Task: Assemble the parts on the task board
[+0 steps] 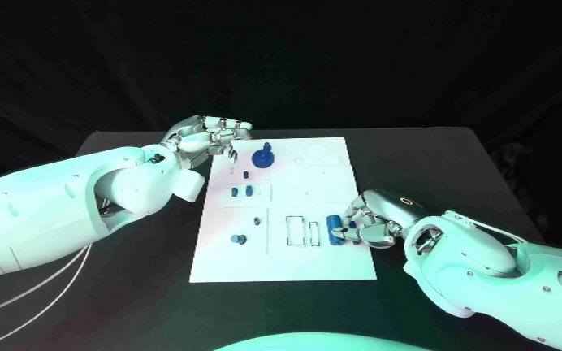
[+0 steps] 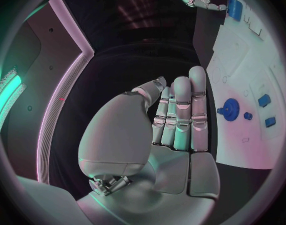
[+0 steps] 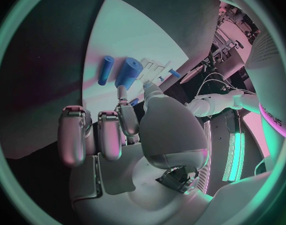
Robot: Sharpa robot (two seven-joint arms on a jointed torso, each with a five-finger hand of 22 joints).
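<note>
White task board (image 1: 316, 253) lies mid black desk (image 1: 445, 164). Left hand (image 1: 211, 138) hovers at the board's far-left corner, fingers (image 2: 180, 110) straight and close together, holding nothing, no contact with the board in left wrist view. Just beside it on the board, a blue gear part (image 1: 262, 157) lies flat; two small blue parts (image 1: 241, 192) sit nearer, mid-left, and two more small blue pieces (image 1: 239, 239) near the front-left. Right hand (image 1: 373, 223) hovers over the board's right edge toward the front, fingers curled near a blue cylinder part (image 1: 349, 227); in right wrist view this cylinder (image 3: 128, 73) sits on the board just beyond the fingertips. A second, slimmer blue cylinder (image 1: 334, 230) lies on the board just beside it, on the side away from the rectangular slots (image 1: 302, 231). The two hands are well apart.
</note>
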